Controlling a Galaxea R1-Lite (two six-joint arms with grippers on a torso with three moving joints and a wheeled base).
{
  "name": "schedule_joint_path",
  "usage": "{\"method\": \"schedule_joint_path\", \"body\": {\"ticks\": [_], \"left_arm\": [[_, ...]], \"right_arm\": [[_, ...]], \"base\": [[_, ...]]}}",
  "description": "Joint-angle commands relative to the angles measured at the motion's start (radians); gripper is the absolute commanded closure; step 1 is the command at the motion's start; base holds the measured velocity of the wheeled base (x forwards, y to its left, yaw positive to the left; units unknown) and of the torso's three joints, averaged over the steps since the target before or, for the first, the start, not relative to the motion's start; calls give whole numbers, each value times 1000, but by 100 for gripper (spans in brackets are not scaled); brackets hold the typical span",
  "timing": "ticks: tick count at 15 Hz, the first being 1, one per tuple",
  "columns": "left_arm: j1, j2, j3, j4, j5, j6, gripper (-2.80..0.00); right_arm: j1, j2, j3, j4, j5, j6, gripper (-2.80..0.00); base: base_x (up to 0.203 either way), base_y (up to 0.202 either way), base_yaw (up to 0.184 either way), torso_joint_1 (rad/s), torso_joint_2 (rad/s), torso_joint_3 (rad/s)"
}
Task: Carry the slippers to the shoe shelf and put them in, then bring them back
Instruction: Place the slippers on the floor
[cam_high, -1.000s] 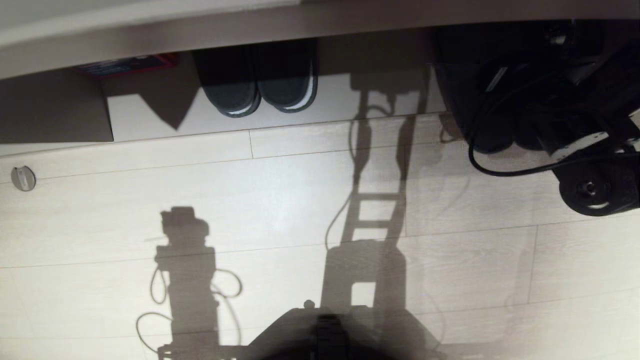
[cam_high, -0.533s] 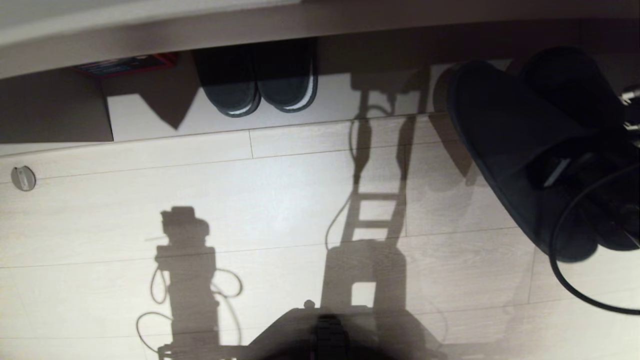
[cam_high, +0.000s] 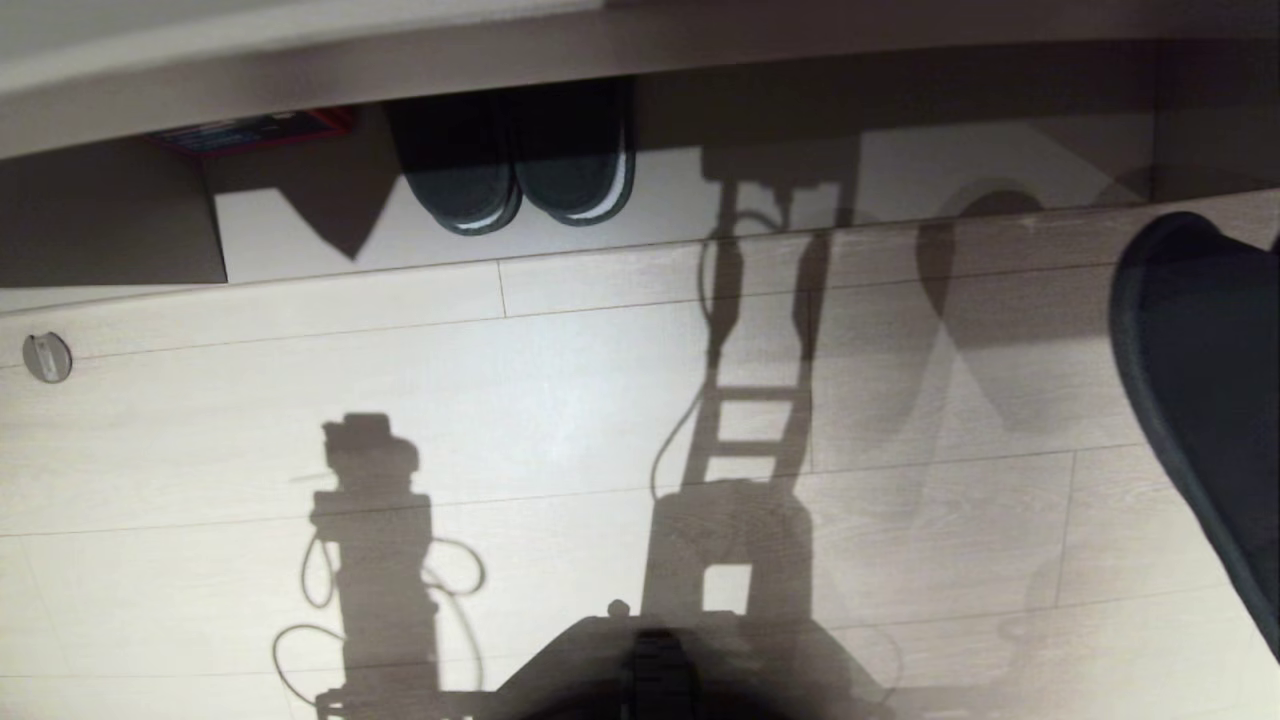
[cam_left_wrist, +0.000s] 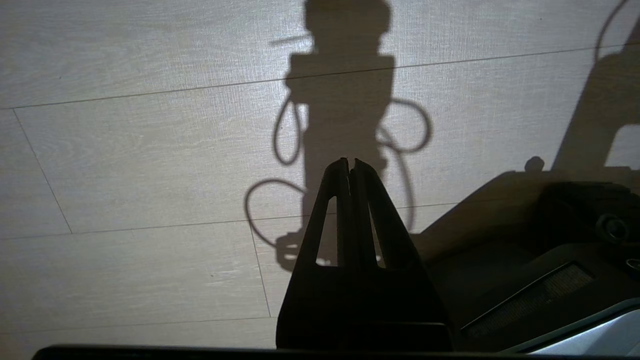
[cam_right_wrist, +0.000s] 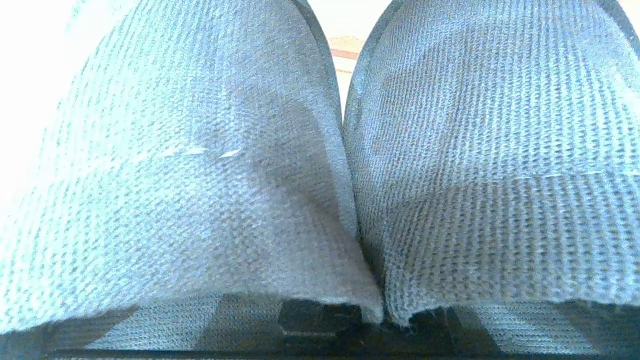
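No readable brand or writing anywhere. Right tool clamped on the grey-blue slippers (cam_right_wrist: 345, 165); the pair fills its wrist view side by side, straps touching. From the head view, one dark sole edge (cam_high: 1195, 400) shows at far right, above the floor (cam_high: 560, 400). A second ago the arm reached into the shoe shelf (cam_high: 900, 170); now pulled back out. Near-black pair (cam_high: 520, 170) unchanged inside. Left tool (cam_left_wrist: 350, 162) pinched empty, over floor.

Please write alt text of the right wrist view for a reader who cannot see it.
Two grey-blue knitted slippers fill the view side by side, their inner edges touching, pinched at their near ends by the right hand. A narrow strip of bright floor shows between their far ends.
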Motion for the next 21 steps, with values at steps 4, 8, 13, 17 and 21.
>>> {"method": "schedule_joint_path", "body": {"ticks": [4,8,13,17,21], "left_arm": [[-1,0,2,0,0,-1,0],[0,0,2,0,0,-1,0],[-1,0,2,0,0,-1,0],[-1,0,2,0,0,0,0],[1,0,2,0,0,0,0]], "right_arm": [[-50,-407,120,261,-5,28,0],[-90,-427,244,149,-11,40,0],[-149,-690,276,497,141,80,0],[-156,-705,285,727,52,92,0],[-157,-706,285,734,51,102,0]], "base": [[0,0,0,0,0,0],[0,0,0,0,0,0],[0,0,0,0,0,0],[0,0,0,0,0,0],[0,0,0,0,0,0]]}}
